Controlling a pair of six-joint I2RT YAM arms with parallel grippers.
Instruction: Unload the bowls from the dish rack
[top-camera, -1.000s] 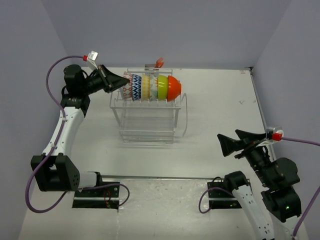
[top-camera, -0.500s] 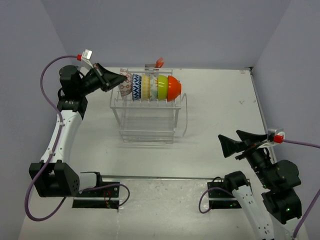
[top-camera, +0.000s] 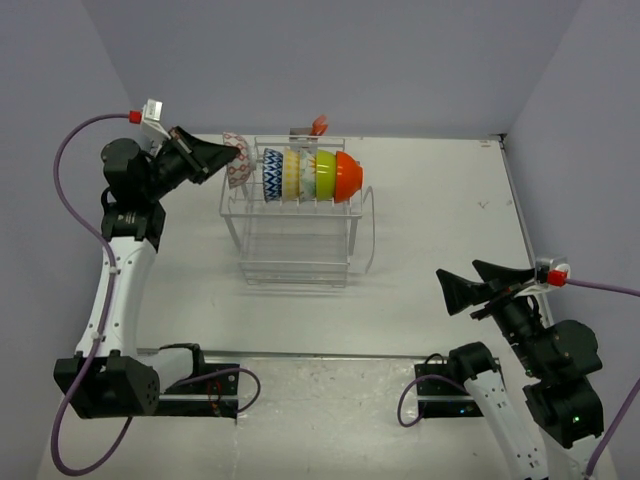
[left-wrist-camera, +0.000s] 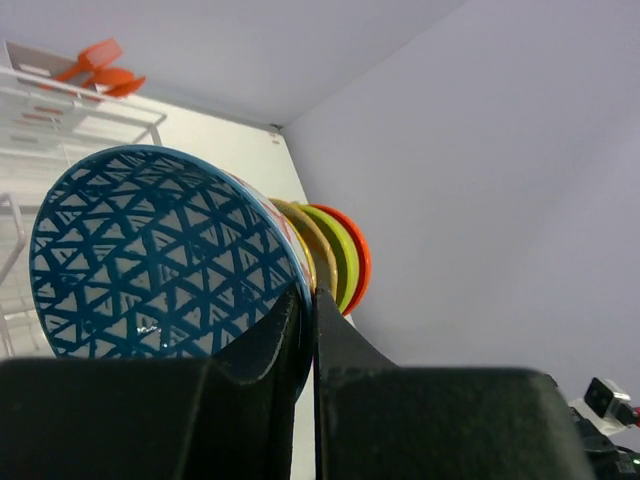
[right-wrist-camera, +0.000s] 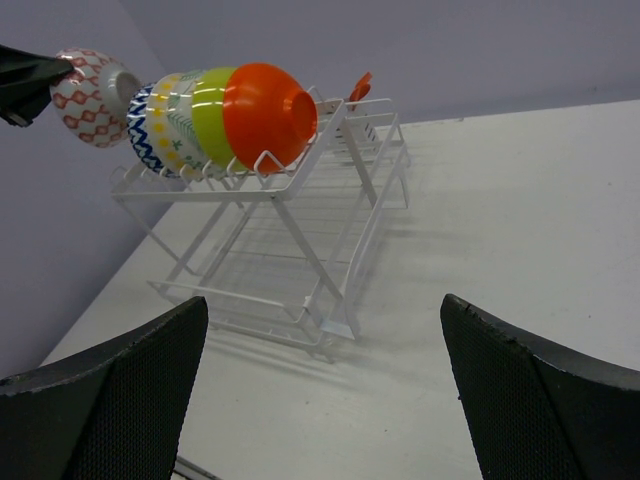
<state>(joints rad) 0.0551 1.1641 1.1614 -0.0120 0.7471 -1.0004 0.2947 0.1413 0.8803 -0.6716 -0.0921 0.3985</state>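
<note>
The white wire dish rack (top-camera: 296, 240) stands mid-table. Along its top prongs stand the blue-patterned (top-camera: 272, 175), yellowish (top-camera: 290, 173), pale floral (top-camera: 305, 172), lime green (top-camera: 324, 173) and orange (top-camera: 347, 176) bowls. My left gripper (top-camera: 226, 156) is shut on the rim of the red-zigzag bowl (top-camera: 237, 160), held in the air just left of the row. In the left wrist view its fingers (left-wrist-camera: 345, 350) pinch that rim, and the bowl's blue triangle-patterned inside (left-wrist-camera: 150, 250) fills much of the frame's left half. My right gripper (top-camera: 455, 290) is open and empty, low at the right, facing the rack (right-wrist-camera: 330, 250).
An orange plastic piece (top-camera: 319, 125) sits at the rack's back edge. The rack's lower tier (top-camera: 295, 268) holds nothing I can see. The grey walls close in on the left, back and right.
My left gripper has pulled back to the left and up, drawing the red-zigzag bowl off the end of the row. The right arm has barely moved.
</note>
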